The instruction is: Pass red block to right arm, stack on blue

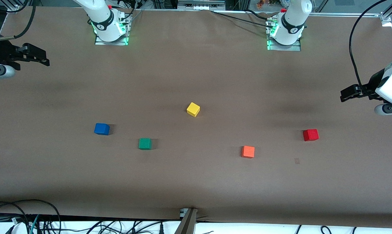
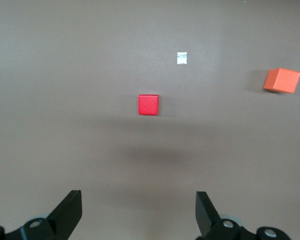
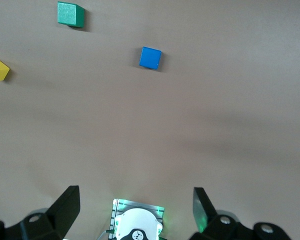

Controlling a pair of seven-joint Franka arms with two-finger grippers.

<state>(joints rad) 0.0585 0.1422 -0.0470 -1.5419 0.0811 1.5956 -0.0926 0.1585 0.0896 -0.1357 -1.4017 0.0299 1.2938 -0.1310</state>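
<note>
My left hand (image 2: 138,212) hangs wide open and empty above the brown worktop (image 1: 196,74) at my left arm's end; the small red cube (image 1: 310,135) lies apart from it. My right hand (image 3: 135,210), equally spread and empty, waits well apart from the small blue cube (image 1: 101,129).
</note>
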